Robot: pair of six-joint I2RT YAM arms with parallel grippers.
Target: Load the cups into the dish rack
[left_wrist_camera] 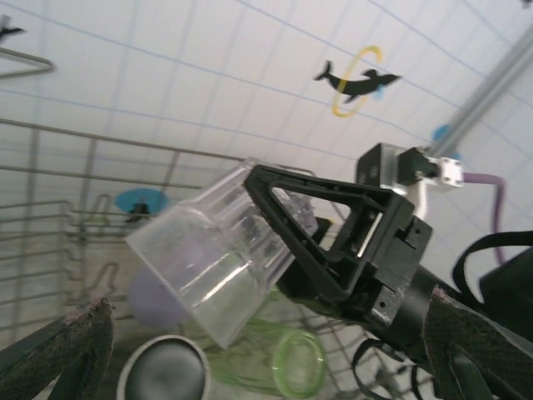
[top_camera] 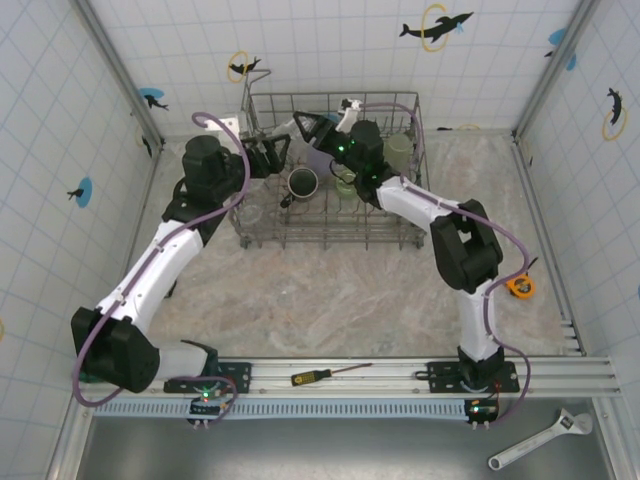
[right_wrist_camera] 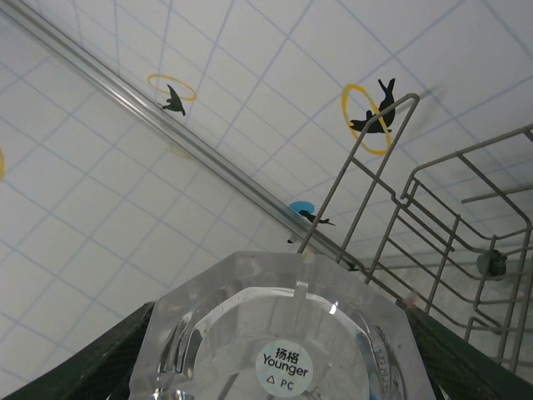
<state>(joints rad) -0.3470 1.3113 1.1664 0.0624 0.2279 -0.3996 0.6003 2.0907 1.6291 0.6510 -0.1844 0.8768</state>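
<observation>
The grey wire dish rack (top_camera: 400, 235) stands at the back of the table. My right gripper (top_camera: 308, 128) hangs over the rack's back left part, shut on a clear glass (right_wrist_camera: 283, 333) whose base carries a round sticker. In the left wrist view that clear glass (left_wrist_camera: 208, 267) is tilted in the right gripper's black fingers (left_wrist_camera: 287, 221). My left gripper (top_camera: 268, 154) is open just left of it, with its pads (left_wrist_camera: 71, 354) wide apart. Below lie a black mug (top_camera: 303, 182), a green tumbler (left_wrist_camera: 296, 362) and a lavender cup (left_wrist_camera: 150, 300). A second green tumbler (top_camera: 398, 150) sits at the rack's right.
Another clear glass (top_camera: 250, 212) stands in the rack's left front corner. An orange tape measure (top_camera: 520, 286) lies right of the right arm. A screwdriver (top_camera: 325, 375) rests on the front rail and a wrench (top_camera: 540, 438) in front of it. Tiled walls enclose the table.
</observation>
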